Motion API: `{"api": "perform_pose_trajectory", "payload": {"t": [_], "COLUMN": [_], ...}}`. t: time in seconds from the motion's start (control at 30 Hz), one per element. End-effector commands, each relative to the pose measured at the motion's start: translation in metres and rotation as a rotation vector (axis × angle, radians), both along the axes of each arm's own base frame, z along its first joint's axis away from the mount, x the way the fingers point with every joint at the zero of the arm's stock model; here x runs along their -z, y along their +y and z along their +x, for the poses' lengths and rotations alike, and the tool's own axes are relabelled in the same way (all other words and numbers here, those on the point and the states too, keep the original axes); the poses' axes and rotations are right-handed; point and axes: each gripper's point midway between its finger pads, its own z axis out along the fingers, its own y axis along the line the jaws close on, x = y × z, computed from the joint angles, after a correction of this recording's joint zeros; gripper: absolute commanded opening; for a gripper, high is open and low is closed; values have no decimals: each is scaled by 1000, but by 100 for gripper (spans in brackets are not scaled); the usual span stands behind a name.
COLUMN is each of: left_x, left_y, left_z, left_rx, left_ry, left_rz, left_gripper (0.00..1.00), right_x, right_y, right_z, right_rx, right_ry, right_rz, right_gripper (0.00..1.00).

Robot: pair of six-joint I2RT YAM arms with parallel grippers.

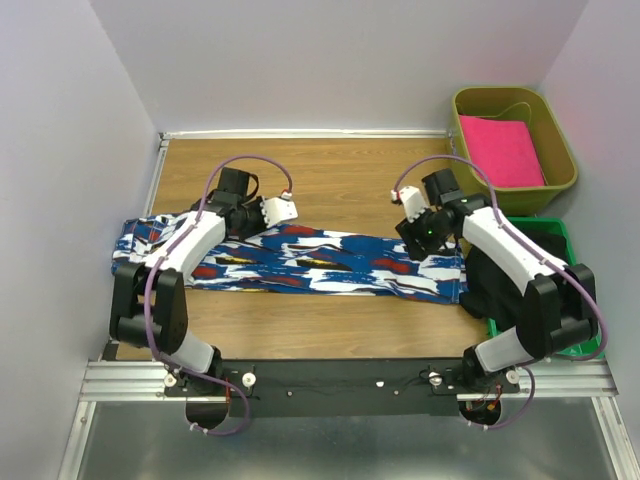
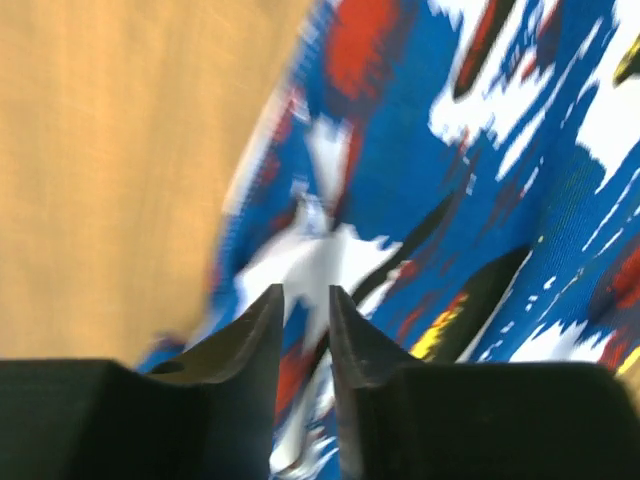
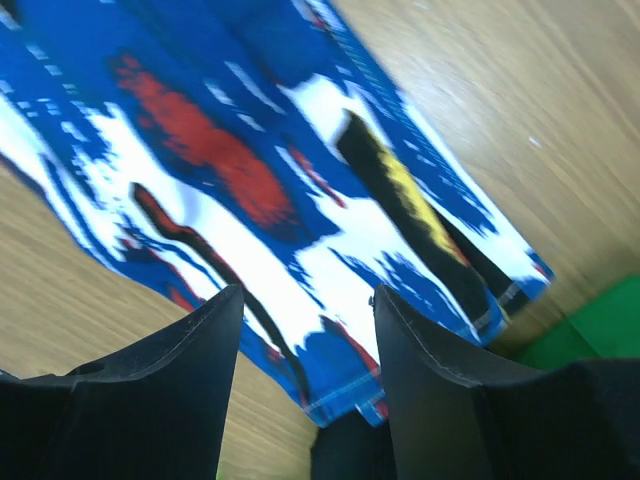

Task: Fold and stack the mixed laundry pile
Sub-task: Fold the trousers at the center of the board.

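The long cloth (image 1: 330, 262) lies stretched left to right across the middle of the table (image 1: 330, 170), the second garment (image 1: 483, 285) touching its right end and resting against the tray (image 1: 545, 236) at the table's right edge. Behind the tray, in the far right corner, a bin (image 1: 515, 200) holds a folded cloth (image 1: 500, 150). The left gripper (image 1: 283, 208) hangs above the long cloth's far edge, the right gripper (image 1: 408, 203) above its right part.
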Motion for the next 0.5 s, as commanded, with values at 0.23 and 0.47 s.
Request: {"api": "perform_pose_trajectory", "payload": {"t": [0.23,0.47], "left_x": [103,103], "left_y": [79,84], "left_z": [-54,-56], "left_rx": [-123,-91], "left_ry": [167,147], "left_rz": [240,265], "left_gripper": [21,32], "right_x": [9,34], "right_y": [-67,-84], "right_z": [22,26], "right_rx": [70,30], "right_ry": [63,123], "right_rz": [-121,-184], "right_gripper": [57,50]}}
